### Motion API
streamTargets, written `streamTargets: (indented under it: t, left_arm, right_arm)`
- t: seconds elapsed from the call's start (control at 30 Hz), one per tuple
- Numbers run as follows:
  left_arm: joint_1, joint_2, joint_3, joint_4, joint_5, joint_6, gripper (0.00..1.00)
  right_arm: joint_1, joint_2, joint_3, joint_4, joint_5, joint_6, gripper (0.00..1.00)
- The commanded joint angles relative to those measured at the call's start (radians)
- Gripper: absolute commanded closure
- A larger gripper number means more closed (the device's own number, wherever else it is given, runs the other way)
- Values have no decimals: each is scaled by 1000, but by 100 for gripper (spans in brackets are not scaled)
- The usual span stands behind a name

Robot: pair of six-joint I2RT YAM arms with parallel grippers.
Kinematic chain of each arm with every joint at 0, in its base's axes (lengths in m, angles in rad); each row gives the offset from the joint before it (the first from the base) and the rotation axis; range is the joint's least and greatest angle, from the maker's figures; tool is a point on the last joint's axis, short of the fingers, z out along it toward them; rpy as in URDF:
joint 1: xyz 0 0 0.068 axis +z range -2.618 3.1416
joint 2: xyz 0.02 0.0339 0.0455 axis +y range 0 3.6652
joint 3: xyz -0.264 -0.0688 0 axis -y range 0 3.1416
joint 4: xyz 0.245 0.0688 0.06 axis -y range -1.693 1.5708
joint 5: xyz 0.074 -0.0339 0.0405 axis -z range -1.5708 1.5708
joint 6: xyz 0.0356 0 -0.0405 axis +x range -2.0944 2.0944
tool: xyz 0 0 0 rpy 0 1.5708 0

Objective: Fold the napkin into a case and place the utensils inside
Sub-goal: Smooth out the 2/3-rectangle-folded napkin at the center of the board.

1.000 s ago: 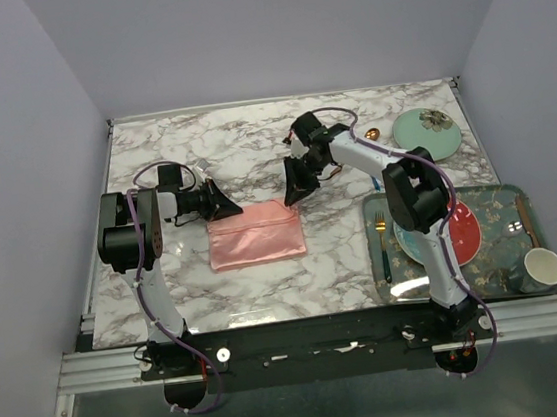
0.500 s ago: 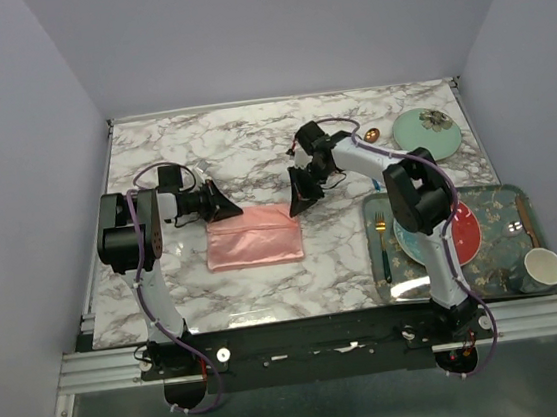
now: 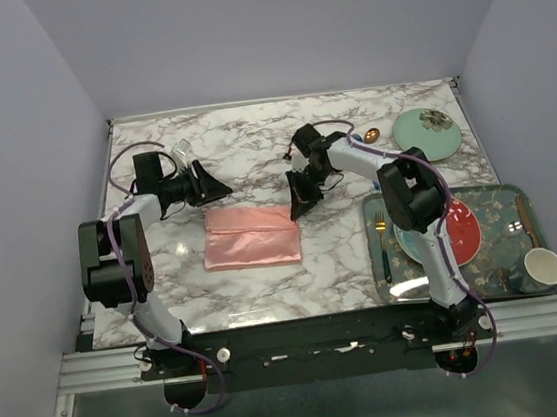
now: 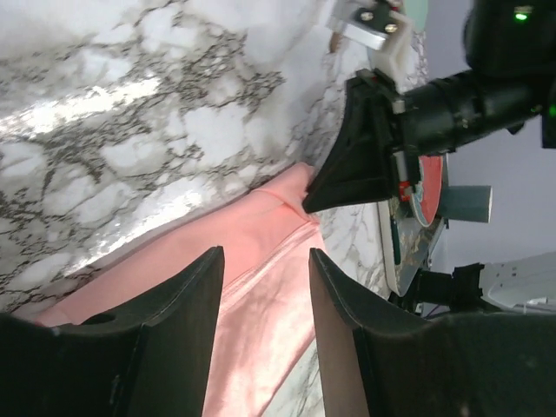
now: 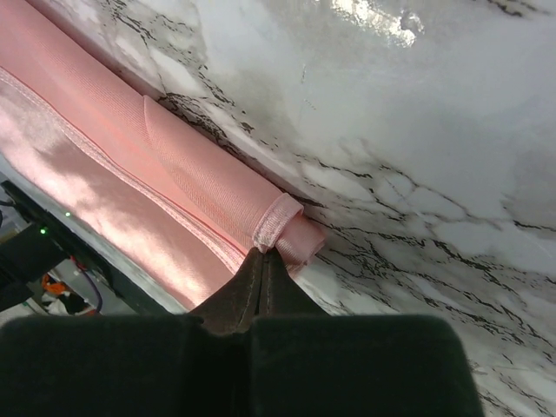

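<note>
The pink napkin (image 3: pixel 250 237) lies folded into a rectangle on the marble table. My right gripper (image 3: pixel 298 204) is shut on the hem of its far right corner, which shows in the right wrist view (image 5: pixel 263 259) as a rolled edge of the cloth (image 5: pixel 174 165). My left gripper (image 3: pixel 222 189) is open and empty, just beyond the far left corner. In its wrist view (image 4: pixel 263 254) the jaws stand apart over the napkin (image 4: pixel 252 217). A copper spoon head (image 3: pixel 372 134) lies at the back right. I can make out the teal-handled fork.
A patterned tray (image 3: pixel 503 193) at the right holds a red plate (image 3: pixel 467 232), a white cup (image 3: pixel 544 266) and a gold-headed fork with a teal handle (image 3: pixel 384 247). A teal plate (image 3: pixel 427 131) sits at the back right corner.
My left gripper has let go of the napkin's far left corner and drawn back to the far left. My right gripper has shifted a little while holding its corner.
</note>
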Motion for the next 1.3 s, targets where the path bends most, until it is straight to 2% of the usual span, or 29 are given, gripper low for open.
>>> streamTargets:
  t: [0.0, 0.2, 0.27, 0.47, 0.53, 0.6, 0.73, 0.77, 0.87, 0.9, 0.93, 1.0, 1.07, 1.2, 1.27]
  left_arm:
    - [-37, -58, -13, -54, 64, 33, 50]
    - [-61, 40, -92, 139, -19, -133, 60]
    - [-54, 106, -96, 150, -55, -187, 63]
    - [34, 177, -130, 48, -63, -106, 64]
    - [45, 131, -132, 14, -16, -66, 61]
    - [29, 77, -139, 87, 35, -101, 56]
    - [-61, -9, -125, 283, 17, -306, 52]
    - [-137, -4, -113, 311, -2, -346, 52]
    - [-228, 66, -89, 455, -58, -493, 49]
    - [-242, 92, -87, 562, -69, -533, 49]
    - [-259, 149, -89, 621, -80, -634, 48]
    - [-290, 203, -83, 751, -105, -716, 46]
    - [-302, 263, -64, 767, -114, -739, 43]
    - [-299, 342, -46, 744, -123, -716, 27]
    - [-268, 375, -62, 733, -118, -708, 24]
  right_arm:
    - [0, 78, 38, -66, 158, -95, 99]
    - [8, 100, 116, -145, 231, -194, 99]
    - [13, 109, 132, -171, 248, -220, 99]
    - [17, 104, 93, -180, 281, -243, 99]
    - [19, 104, 87, -185, 288, -246, 99]
    - [19, 104, 86, -182, 290, -249, 99]
    - [20, 104, 86, -181, 287, -241, 99]
    - [20, 104, 87, -181, 285, -240, 99]
    - [20, 106, 92, -181, 288, -235, 99]
    - [20, 106, 92, -181, 288, -232, 99]
    - [20, 104, 92, -181, 285, -230, 99]
    - [22, 104, 92, -181, 288, -224, 99]
    - [22, 104, 93, -182, 290, -221, 99]
    - [20, 110, 90, -188, 293, -220, 99]
    - [20, 110, 89, -189, 296, -220, 99]
